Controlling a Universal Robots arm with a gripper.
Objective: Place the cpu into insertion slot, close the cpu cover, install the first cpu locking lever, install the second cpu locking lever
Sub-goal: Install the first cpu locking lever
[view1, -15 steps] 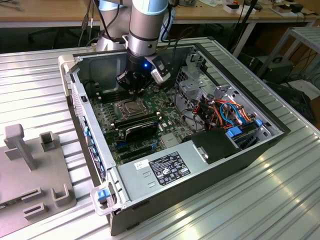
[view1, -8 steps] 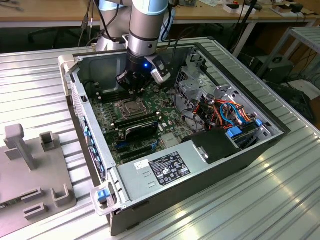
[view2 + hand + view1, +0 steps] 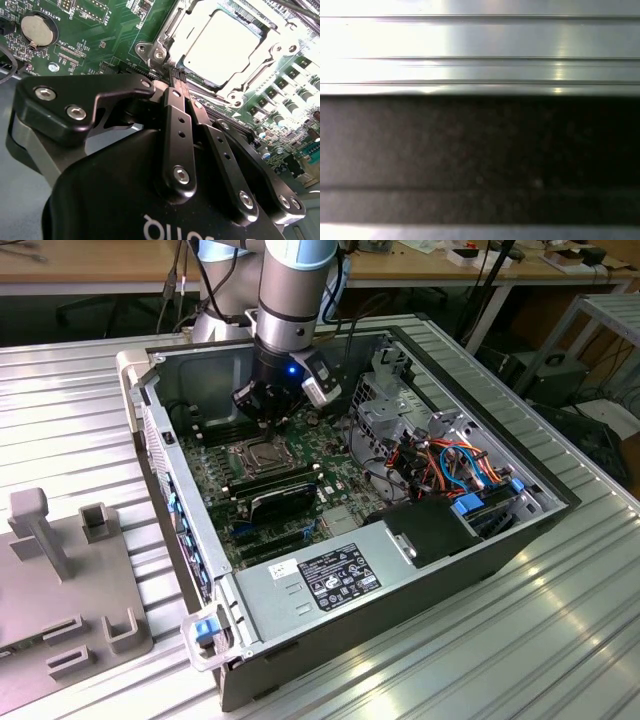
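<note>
In the second wrist view the cpu (image 3: 222, 42) lies silvery face up in the insertion slot (image 3: 200, 87). The cpu cover (image 3: 272, 50) lies flat around it as a metal frame. A thin locking lever (image 3: 169, 24) runs along one edge of the socket. My gripper (image 3: 176, 75) is shut, its black fingers pressed together with nothing seen between them. Their tips sit right at the socket's corner by a screw (image 3: 159, 55). In the exterior view the gripper (image 3: 266, 423) hangs just above the insertion slot (image 3: 250, 453) inside the open computer case.
Black memory sticks (image 3: 278, 485) lie close in front of the socket. A power supply (image 3: 330, 575) and a drive cage with cables (image 3: 450, 460) crowd the exterior view's right. A coin battery (image 3: 36, 29) sits on the board. A grey fixture (image 3: 60, 580) stands outside the case.
</note>
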